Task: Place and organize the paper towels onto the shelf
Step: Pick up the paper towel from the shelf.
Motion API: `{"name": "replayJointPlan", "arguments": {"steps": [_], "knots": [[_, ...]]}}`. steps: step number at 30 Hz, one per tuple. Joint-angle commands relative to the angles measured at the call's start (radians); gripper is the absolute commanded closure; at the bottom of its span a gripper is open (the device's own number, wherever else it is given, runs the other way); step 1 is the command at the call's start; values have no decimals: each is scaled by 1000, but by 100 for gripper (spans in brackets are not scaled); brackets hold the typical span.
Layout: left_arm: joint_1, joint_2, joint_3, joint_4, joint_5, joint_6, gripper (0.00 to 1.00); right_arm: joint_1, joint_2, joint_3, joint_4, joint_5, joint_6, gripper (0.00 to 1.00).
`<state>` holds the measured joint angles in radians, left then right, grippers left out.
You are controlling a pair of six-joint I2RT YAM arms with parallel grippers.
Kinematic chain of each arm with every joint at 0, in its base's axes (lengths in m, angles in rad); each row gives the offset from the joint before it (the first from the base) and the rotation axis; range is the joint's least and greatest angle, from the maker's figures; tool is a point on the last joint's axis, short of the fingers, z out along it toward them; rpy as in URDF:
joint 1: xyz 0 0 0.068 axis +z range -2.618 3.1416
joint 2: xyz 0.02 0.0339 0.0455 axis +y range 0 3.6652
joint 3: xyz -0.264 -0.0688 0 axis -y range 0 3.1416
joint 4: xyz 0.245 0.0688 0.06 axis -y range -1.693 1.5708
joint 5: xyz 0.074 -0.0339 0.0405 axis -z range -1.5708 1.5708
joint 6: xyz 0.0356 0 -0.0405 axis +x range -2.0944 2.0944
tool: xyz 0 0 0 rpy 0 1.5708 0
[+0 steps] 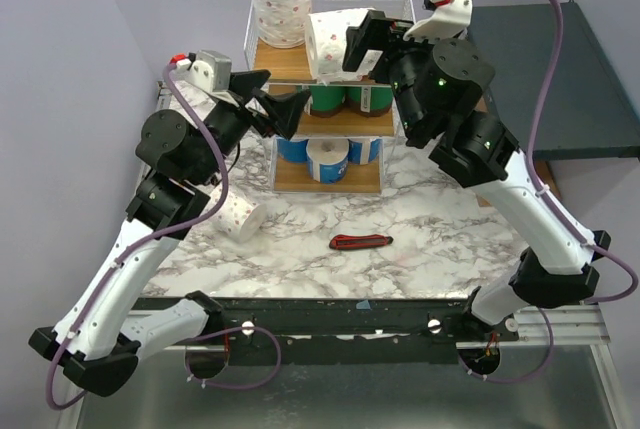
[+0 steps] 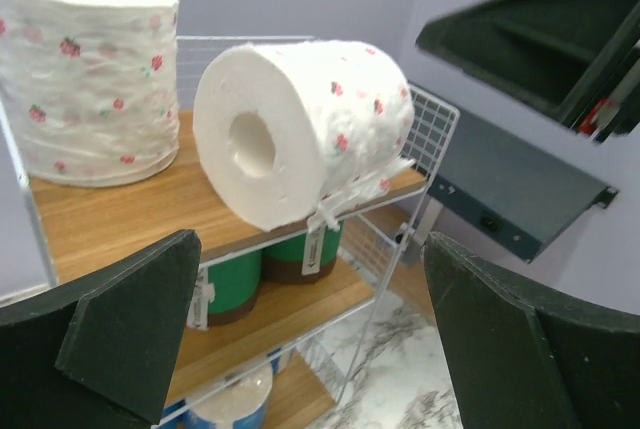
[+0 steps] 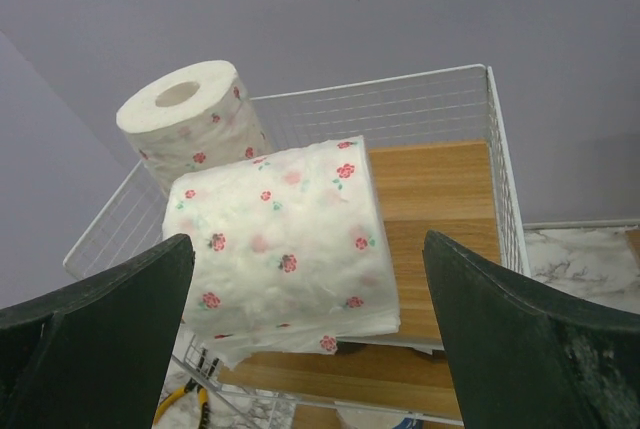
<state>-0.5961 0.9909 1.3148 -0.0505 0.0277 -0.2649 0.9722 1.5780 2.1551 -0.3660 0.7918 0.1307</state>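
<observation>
While a dotted paper towel roll point(image 2: 300, 129) lies sideways on the shelf point(image 2: 120, 219) top, the left claw point(image 2: 310, 244) and right claw point(image 3: 308, 239) are spread apart, empty.

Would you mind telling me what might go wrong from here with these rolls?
1. The roll lying on its side sits at the front edge of the top tier; a nudge could roll it off.
2. The open left gripper and right gripper both hover near it and might collide.
3. The loose roll on the table lies beside the left arm, which might knock it.
</observation>
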Motion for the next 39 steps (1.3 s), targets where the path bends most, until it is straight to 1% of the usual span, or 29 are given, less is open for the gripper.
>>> {"name": "replayJointPlan", "arguments": {"steps": [1, 4, 9, 14, 20, 29, 34, 39], "knots": [[69, 48, 79, 85, 251, -146, 1, -2, -77, -111, 104, 29, 3, 0], [106, 94, 122, 98, 333, -200, 1, -3, -103, -164, 125, 35, 3, 0], [147, 179, 179, 123, 426, -268, 1, -3, -146, -240, 180, 29, 3, 0], [166, 246, 230, 129, 479, -310, 2, -3, -175, -269, 186, 23, 10, 0], [179, 316, 300, 106, 505, -324, 4, -3, -232, -317, 187, 2, 40, 0], [194, 367, 325, 74, 502, -305, 3, -2, -321, -416, 185, -28, 79, 0], [199, 371, 322, 61, 502, -285, 1, -3, -339, -437, 185, -30, 78, 0], [199, 395, 337, 60, 537, -292, 2, -3, -347, -452, 185, -31, 78, 0]]}}
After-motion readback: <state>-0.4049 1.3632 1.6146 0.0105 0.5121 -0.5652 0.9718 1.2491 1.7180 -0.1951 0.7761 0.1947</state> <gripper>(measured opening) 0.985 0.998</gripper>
